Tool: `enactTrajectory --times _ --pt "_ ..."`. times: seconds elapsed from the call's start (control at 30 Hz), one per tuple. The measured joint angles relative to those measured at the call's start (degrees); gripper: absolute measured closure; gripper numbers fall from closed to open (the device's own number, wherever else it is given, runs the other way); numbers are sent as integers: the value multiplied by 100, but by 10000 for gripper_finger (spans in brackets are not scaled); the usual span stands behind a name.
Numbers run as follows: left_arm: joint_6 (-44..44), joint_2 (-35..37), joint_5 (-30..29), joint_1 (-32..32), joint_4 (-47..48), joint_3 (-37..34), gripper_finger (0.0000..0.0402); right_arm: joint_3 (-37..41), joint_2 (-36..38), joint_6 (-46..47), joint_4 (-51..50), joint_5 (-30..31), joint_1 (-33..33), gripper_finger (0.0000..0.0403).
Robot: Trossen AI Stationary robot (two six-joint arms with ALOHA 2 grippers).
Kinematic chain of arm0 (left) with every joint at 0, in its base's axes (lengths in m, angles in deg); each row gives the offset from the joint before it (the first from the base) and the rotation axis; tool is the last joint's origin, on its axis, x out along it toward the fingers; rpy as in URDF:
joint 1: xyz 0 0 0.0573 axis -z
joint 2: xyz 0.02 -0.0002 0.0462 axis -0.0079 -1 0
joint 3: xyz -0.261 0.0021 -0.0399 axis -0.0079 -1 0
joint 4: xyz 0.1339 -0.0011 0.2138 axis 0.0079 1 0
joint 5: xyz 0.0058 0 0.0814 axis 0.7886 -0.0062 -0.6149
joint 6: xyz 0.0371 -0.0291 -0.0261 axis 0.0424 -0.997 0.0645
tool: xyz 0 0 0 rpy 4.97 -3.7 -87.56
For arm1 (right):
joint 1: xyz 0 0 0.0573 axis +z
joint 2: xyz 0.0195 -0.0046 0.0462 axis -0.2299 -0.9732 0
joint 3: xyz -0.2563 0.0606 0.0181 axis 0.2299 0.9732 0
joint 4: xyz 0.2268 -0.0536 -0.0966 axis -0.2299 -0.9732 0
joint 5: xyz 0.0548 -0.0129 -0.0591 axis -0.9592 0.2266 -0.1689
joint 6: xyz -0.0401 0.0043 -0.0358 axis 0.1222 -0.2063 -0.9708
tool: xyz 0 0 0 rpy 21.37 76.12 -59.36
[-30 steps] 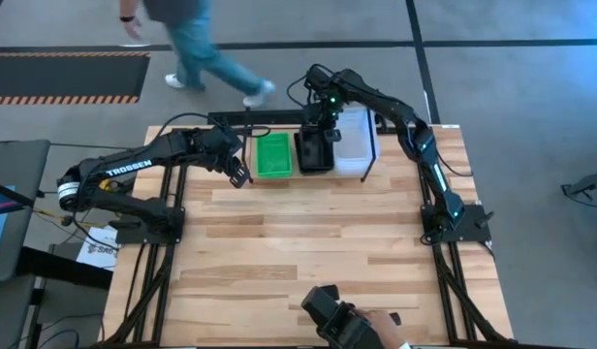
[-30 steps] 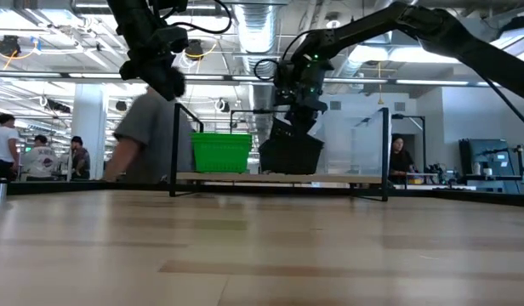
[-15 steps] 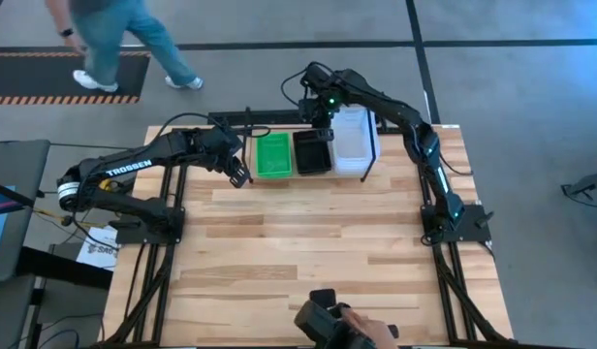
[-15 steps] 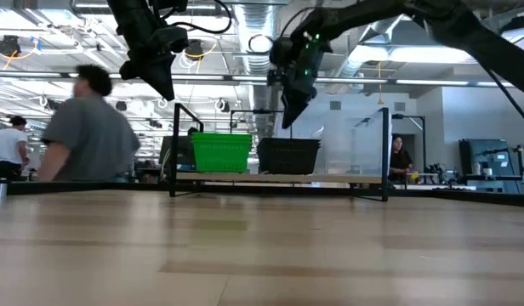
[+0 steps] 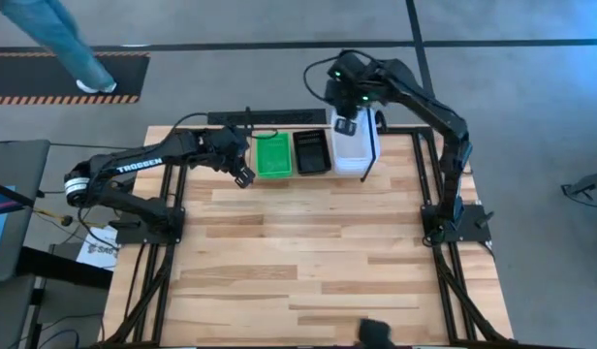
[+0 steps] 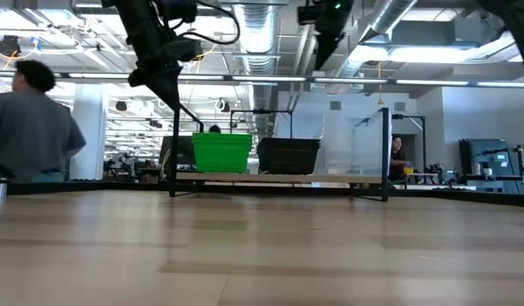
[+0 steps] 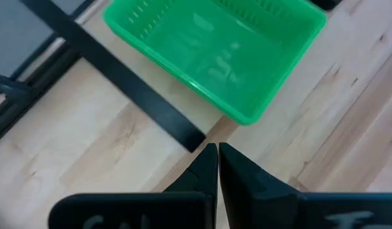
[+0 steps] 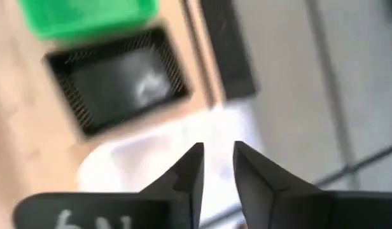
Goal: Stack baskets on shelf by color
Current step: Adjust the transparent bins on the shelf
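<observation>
The black wire shelf [image 5: 269, 117] stands at the table's far edge. On it, side by side, rest a green basket [image 5: 273, 154], a black mesh basket [image 5: 311, 151] and a clear basket [image 5: 353, 145], each on its bottom. They also show in the low view: the green basket [image 6: 221, 152] and the black basket [image 6: 288, 155]. My right gripper [image 5: 344, 126] hangs open and empty high above the clear basket [image 8: 151, 159]. My left gripper [image 5: 242, 177] is shut and empty, just left of the green basket's near end [image 7: 215, 51].
The shelf's near legs [image 5: 366, 170] stand on the wooden table [image 5: 308, 252], whose wide near part lies in front of the shelf. A person [image 6: 28, 127] walks on the floor beyond the far left corner. A dark object [image 5: 374, 333] shows at the near edge.
My right gripper has let go of the black basket, risen, and gone toward the table's right edge, over the clear basket. The black basket, tilted in the gripper a second ago, now sits level on the shelf between the green and clear ones. The person has walked left.
</observation>
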Motion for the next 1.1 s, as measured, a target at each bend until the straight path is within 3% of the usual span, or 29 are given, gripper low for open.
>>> enactTrajectory --times 0.1,0.23,0.33,0.43,0.63,0.83,0.9,1.1 --pt "89 -168 145 4 -8 0 401 7 111 737 -890 28 35 329" --pt "333 -240 124 101 -15 0 401 240 312 1032 -920 725 -106 391" --pt "352 -144 95 129 16 -2 402 426 463 1432 -941 1095 -454 395" --pt "336 51 -15 122 114 -2 401 889 653 1769 -935 1088 -953 399" --pt "304 463 -374 122 300 -2 401 2743 1474 2388 -308 684 -1782 401" --pt "336 636 -599 122 304 -2 401 5390 2642 2952 2148 -878 -1974 401" --pt "388 636 -622 122 306 -2 401 6084 2865 3216 2715 -1118 -1942 402" --pt "414 636 -628 122 355 -2 401 6983 2988 3647 2908 -1132 -1789 402"
